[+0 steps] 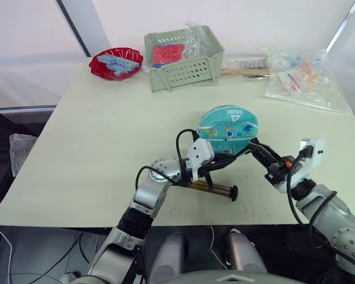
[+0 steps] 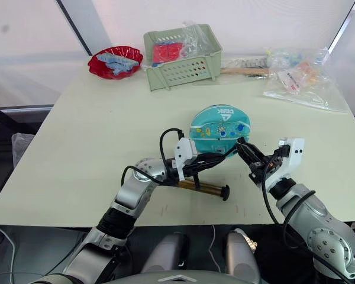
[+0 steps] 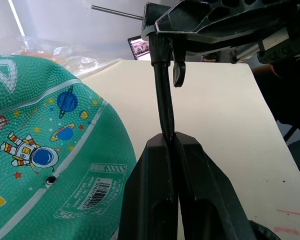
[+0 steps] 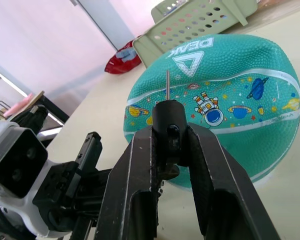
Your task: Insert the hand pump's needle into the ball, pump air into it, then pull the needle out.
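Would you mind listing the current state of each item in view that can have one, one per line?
ball: partly deflated, resting on the table, needle not yet in it.
needle: bare, held before the ball.
hand pump: lying flat on the table.
hose: pinched by the left gripper.
right gripper: shut on the needle's fitting.
basket: upright, holding packets.
red bowl: upright, holding something blue.

From my head view, the left gripper (image 1: pixel 216 165) covers one end of the hand pump (image 1: pixel 216 189), and the hose gets lost behind both sets of fingers. The ball (image 3: pixel 45 165) runs off the edge of the left wrist view. I can't make out what's inside the plastic bags (image 1: pixel 305 80) or the green basket (image 1: pixel 183 56).
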`<action>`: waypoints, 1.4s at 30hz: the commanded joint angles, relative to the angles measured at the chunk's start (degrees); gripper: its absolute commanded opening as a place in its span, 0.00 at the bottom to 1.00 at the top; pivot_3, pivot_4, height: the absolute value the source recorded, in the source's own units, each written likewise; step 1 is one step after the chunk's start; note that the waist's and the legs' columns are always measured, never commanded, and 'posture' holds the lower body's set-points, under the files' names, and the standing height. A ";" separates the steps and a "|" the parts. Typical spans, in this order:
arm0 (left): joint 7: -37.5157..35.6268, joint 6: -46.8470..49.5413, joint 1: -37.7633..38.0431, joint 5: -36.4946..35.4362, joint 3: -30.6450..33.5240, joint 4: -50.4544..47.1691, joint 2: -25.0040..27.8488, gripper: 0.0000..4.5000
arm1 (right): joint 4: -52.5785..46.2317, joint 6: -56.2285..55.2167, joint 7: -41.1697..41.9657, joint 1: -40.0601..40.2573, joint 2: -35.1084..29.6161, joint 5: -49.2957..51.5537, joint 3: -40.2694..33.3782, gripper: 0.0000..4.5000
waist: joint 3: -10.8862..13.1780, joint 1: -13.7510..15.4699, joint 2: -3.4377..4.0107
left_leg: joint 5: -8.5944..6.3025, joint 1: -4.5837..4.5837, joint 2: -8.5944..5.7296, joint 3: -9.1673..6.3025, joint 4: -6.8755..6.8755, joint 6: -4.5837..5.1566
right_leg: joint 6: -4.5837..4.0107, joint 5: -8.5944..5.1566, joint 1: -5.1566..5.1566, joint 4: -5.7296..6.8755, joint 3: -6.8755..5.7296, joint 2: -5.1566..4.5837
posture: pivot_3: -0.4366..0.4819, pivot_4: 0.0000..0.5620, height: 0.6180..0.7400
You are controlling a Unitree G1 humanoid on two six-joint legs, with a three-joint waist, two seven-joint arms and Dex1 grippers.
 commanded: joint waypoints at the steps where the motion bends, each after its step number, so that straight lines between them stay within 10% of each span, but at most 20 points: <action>1: -0.54 -0.07 0.24 -1.08 -0.12 -2.91 -0.04 0.00 | 0.28 -2.65 2.18 0.36 0.80 -1.84 -0.21 0.07 | 0.00 0.00 0.00 | 0.00 0.00 0.00 0.00 0.00 0.00 | 0.00 0.00 0.00 0.00 0.00 0.00 | 0.48 0.27 0.97; 6: -1.11 0.28 0.52 -1.48 -0.10 -3.21 0.26 0.00 | 1.62 -4.12 4.67 0.62 1.85 -4.37 0.54 0.07 | 0.00 -0.04 0.00 | 0.00 0.00 0.00 -0.02 0.00 0.00 | 0.00 0.00 0.00 0.01 -0.01 0.00 | 0.48 0.27 0.97; 17: -2.33 0.04 -2.73 -3.11 4.56 -3.34 4.15 0.97 | -0.67 -5.01 14.70 4.70 -5.12 -6.73 -1.91 0.07 | 0.00 -0.04 0.00 | 0.00 0.00 0.00 0.00 0.00 0.00 | 0.00 0.00 -0.02 0.00 -0.01 0.01 | 0.48 0.27 0.97; 42: 2.53 6.22 -21.59 -2.00 10.74 10.03 5.95 0.97 | 10.68 -22.22 48.57 13.98 -20.69 -20.13 -19.61 0.07 | 0.13 0.18 -0.19 | 0.00 -0.09 -0.02 0.20 0.10 0.00 | 0.02 0.00 0.02 -0.03 -0.16 0.01 | 0.48 0.27 0.97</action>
